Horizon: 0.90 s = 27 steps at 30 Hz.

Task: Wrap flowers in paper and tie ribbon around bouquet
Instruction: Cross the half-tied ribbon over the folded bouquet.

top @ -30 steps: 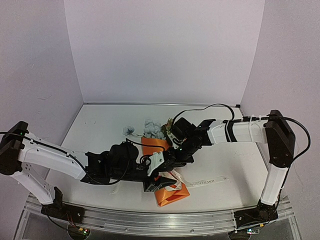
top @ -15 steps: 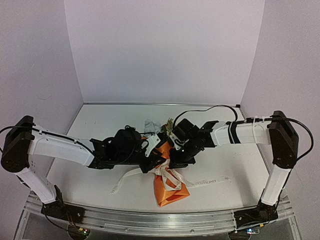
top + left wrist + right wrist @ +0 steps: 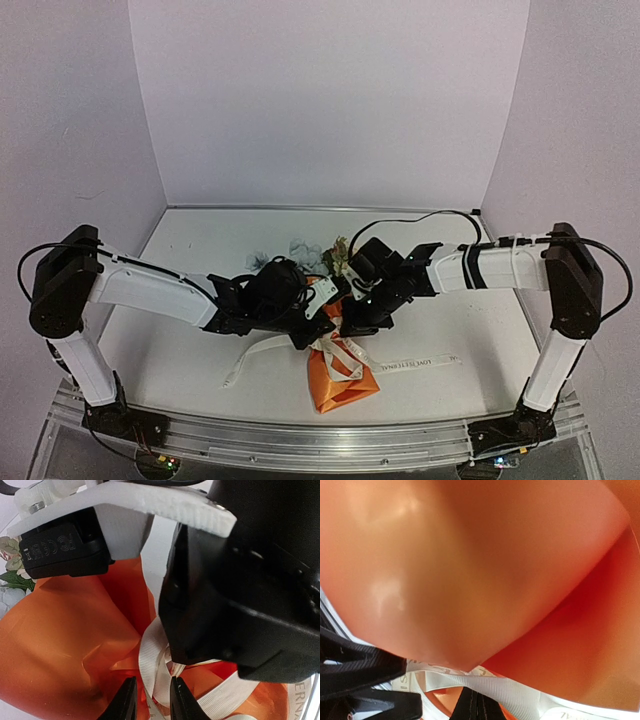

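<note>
Cream ribbon [image 3: 150,665] between open jaws of left gripper [image 3: 153,690] above bouquet [image 3: 335,385] near front edge of tabletop [image 3: 200,250], right gripper [image 3: 476,702] being pressed together

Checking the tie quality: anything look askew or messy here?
The ribbon looks slack: loose loops sit over the orange paper, and long tails trail across the table on both sides. Nothing looks torn or spilled.

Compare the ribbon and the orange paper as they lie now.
Colour: the ribbon is cream-white, the paper bright orange.
Shape: the ribbon is a narrow strip; the paper is a broad sheet rolled into a cone.
Pose: the ribbon's tails trail across the table on both sides; the paper lies bundled.
Shared: both are thin, and the ribbon crosses over the paper.
</note>
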{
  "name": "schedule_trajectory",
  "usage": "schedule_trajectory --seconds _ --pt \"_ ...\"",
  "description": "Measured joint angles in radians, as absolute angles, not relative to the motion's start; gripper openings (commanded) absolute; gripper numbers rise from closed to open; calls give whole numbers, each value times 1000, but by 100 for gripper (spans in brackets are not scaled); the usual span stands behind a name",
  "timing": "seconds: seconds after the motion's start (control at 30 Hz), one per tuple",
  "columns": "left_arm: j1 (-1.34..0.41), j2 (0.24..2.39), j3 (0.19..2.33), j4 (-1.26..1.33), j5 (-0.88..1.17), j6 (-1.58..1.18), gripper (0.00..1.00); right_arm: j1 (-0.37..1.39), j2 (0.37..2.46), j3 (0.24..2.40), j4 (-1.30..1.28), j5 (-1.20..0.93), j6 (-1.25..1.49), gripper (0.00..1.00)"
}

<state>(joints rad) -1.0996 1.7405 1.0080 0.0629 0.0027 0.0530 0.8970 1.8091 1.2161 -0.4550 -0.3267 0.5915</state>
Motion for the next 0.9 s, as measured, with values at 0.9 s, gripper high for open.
schedule_trajectory --seconds 0.9 --pt "-1100 1718 1013 56 44 79 0 897 1808 1207 -428 -315 592 0"
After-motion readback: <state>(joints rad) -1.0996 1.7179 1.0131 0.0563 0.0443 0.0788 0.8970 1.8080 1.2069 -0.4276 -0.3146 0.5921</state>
